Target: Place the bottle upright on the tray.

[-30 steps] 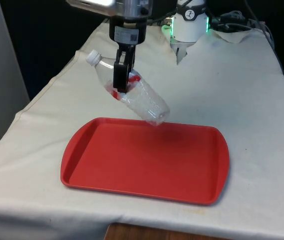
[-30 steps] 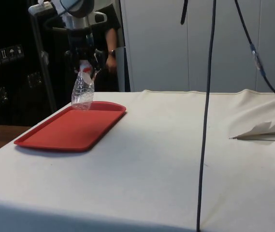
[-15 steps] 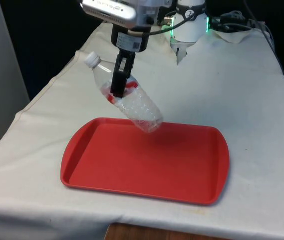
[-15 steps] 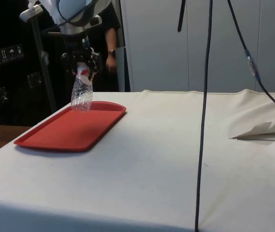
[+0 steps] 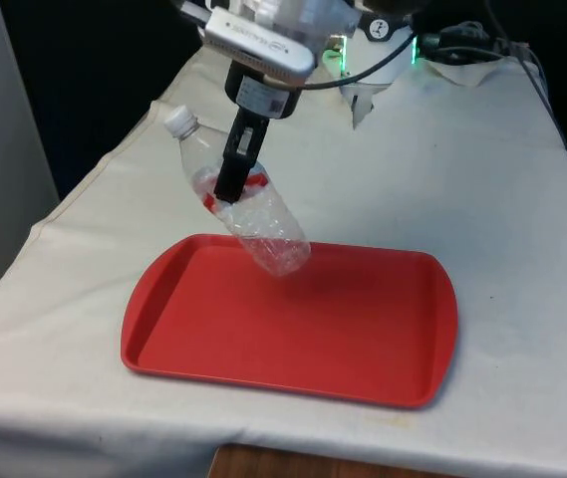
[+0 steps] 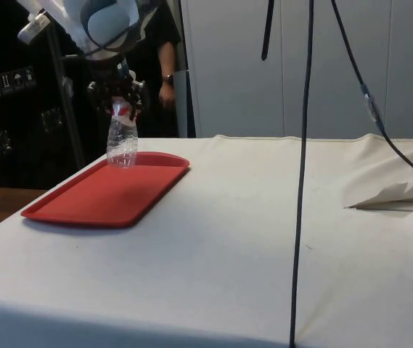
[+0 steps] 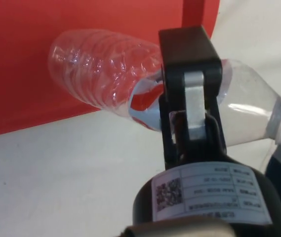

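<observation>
A clear plastic bottle (image 5: pixel 258 214) with a white cap and a red label hangs tilted, cap up toward the front view's left, base down over the far edge of the red tray (image 5: pixel 363 344). My gripper (image 5: pixel 235 171) is shut on the bottle around its label. From the side, the bottle (image 6: pixel 122 141) looks nearly upright with its base just above the tray's (image 6: pixel 97 199) far corner, the gripper (image 6: pixel 119 101) above it. At the wrist, one black finger (image 7: pixel 189 98) crosses the bottle (image 7: pixel 105 74), with red tray behind.
White cloth covers the table (image 5: pixel 482 179). The table's edge lies close to the tray on the front view's left. Black cables (image 6: pixel 304 145) hang in front of the side camera. A person (image 6: pixel 164 65) stands behind the table.
The gripper has tilted and carried the bottle down and toward the front view's left. The bottle now stands steeper, its base lower and nearer the tray's surface.
</observation>
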